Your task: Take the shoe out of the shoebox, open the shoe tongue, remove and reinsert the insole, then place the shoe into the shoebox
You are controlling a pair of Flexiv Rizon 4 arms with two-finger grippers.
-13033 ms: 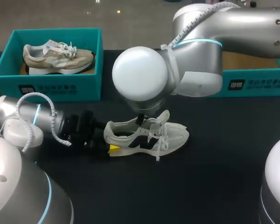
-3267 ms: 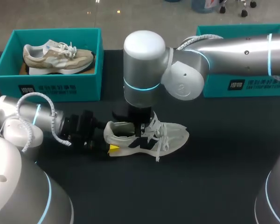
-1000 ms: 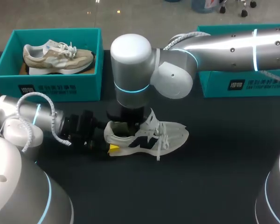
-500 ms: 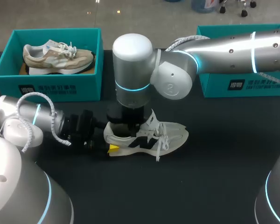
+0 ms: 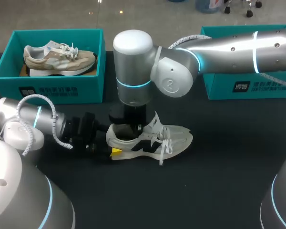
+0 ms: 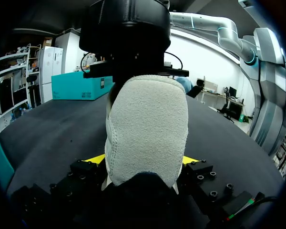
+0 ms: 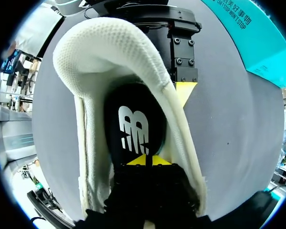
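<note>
Heel [image 6: 148, 129] of the white shoe [image 5: 174, 138] is the closest thing I have. It fills the left wrist view, and the left jaws pinch it from both sides, a yellow fingertip [image 6: 96, 159] showing at each flank of the pale suede. My left arm [image 5: 33, 121] lies low along the black worktop [image 5: 219, 181], coming in from the left. In the head view one yellow tip peeks out at the back of the sole.

The shoe stands on its sole near the middle of the worktop, toe to the right, laces hanging loose.

My right arm [image 5: 133, 67] comes in from the right and drops straight down over the shoe's opening. Its wrist view shows the right jaws pressed together tip to tip, down inside the shoe over the black insole [image 7: 133, 129] with its white logo. Whether any of the insole is caught between them I cannot tell.

Farther back, the far-left shoebox [image 5: 57, 88], teal, holds a beige shoe [image 5: 57, 57] lying toe to the right. The far-right shoebox [image 5: 248, 86], also teal, sits partly hidden behind my right arm, so I cannot see inside it.
</note>
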